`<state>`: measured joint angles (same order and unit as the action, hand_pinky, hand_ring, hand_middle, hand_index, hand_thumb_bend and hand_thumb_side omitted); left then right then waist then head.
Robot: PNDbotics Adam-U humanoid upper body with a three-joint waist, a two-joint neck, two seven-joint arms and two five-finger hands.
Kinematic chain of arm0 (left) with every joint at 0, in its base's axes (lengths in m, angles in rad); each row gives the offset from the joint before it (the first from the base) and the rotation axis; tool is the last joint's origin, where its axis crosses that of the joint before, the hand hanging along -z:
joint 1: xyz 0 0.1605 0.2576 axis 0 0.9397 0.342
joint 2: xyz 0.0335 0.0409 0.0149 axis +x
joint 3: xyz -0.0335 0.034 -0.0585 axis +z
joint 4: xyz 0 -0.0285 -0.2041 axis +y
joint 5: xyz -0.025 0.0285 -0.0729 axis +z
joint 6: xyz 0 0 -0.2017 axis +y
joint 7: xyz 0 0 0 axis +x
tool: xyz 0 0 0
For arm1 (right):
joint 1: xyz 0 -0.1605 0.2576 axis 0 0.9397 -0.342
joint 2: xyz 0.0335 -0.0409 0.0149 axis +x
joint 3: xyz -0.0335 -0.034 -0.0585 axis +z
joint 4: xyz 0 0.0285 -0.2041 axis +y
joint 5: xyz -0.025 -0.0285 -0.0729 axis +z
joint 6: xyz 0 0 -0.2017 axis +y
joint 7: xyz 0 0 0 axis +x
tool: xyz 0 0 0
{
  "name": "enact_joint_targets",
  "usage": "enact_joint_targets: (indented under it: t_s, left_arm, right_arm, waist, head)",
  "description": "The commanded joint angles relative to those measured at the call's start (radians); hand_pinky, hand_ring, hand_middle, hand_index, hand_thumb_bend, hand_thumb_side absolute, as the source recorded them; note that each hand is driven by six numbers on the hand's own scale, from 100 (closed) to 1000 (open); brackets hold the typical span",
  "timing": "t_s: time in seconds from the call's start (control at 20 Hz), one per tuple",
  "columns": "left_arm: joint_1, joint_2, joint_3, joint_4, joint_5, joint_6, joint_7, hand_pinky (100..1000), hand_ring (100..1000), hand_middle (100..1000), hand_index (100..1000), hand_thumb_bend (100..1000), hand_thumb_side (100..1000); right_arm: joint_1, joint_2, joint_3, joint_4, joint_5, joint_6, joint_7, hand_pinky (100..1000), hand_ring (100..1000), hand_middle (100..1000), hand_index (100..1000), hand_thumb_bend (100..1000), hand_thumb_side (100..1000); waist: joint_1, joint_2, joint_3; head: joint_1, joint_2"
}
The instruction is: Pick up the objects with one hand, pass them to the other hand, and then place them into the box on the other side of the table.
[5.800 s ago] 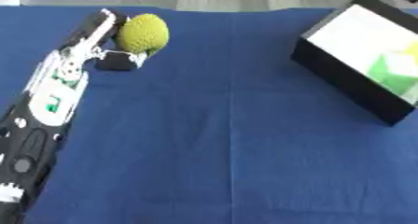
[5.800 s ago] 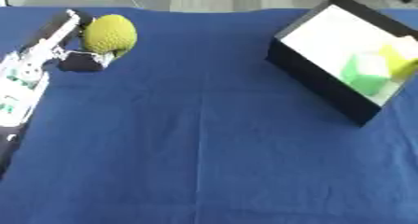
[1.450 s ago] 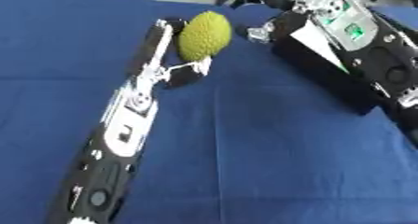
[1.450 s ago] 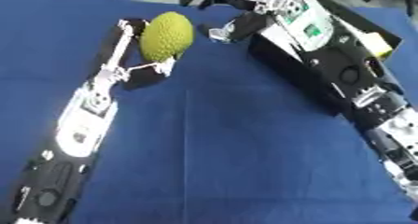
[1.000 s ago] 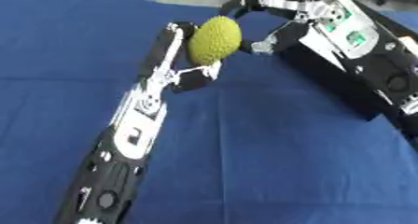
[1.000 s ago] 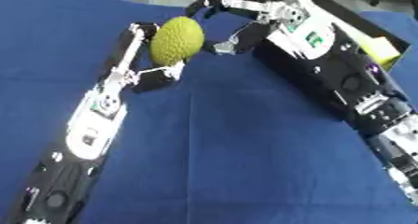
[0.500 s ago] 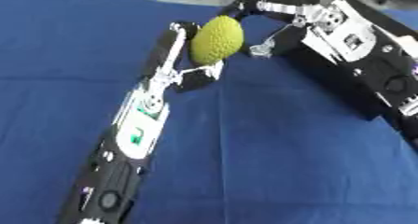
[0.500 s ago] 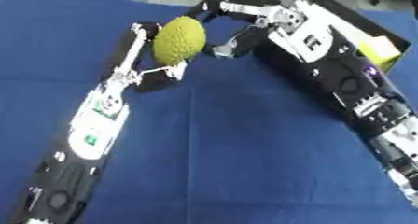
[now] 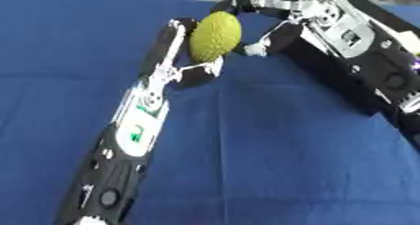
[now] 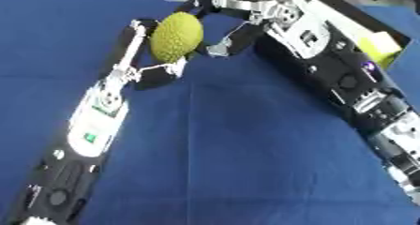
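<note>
Our left hand [image 9: 176,62] reaches far out over the blue surface [image 9: 271,163] and grasps the bumpy yellow-green ball [image 9: 216,36] between fingers and thumb, down at the table top. Our right hand [image 9: 275,18] comes in from the right, its fingers curved around the ball's top and side. Behind our right arm sits the black box [image 10: 365,27].

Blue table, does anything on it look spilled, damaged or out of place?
Nothing stands out. The left robot hand holds the bumpy yellow-green fruit on the blue table, the right robot hand curls around it, and the box sits upright.
</note>
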<state>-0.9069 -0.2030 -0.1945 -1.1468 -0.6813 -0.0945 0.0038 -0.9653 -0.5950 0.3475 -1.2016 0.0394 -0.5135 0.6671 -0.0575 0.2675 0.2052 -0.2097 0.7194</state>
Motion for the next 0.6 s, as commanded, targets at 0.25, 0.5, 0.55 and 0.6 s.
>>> enact_joint_targets:
  t_s: [0.25,0.5,0.55,0.6]
  left_arm:
    - [-0.012,0.008,0.013,-0.015,-0.016,0.019,0.016,559,543,437,497,100,100]
    - [-0.011,0.009,0.015,-0.012,-0.016,0.022,0.018,558,542,435,496,100,100]
    - [-0.011,0.008,0.014,-0.013,-0.015,0.02,0.018,558,542,435,496,100,100]
    - [-0.011,0.007,0.012,-0.016,-0.012,0.018,0.017,559,542,435,497,100,100]
  right_arm:
    - [-0.002,-0.044,-0.005,-0.026,0.0,-0.27,0.24,894,1000,881,940,396,100]
    - [0.002,-0.044,-0.003,-0.018,0.004,-0.287,0.24,893,1000,880,940,380,100]
    - [0.002,-0.043,-0.003,-0.015,0.005,-0.286,0.24,892,1000,878,939,372,100]
    - [0.002,-0.042,-0.006,-0.011,0.004,-0.282,0.24,890,1000,875,937,365,100]
  waist:
    - [-0.002,0.001,-0.001]
    - [-0.002,0.003,-0.001]
    - [-0.001,0.004,-0.002]
    - [-0.001,0.004,-0.002]
  head:
    - [0.008,0.0]
    - [0.007,-0.002]
    - [0.006,-0.002]
    - [0.007,-0.002]
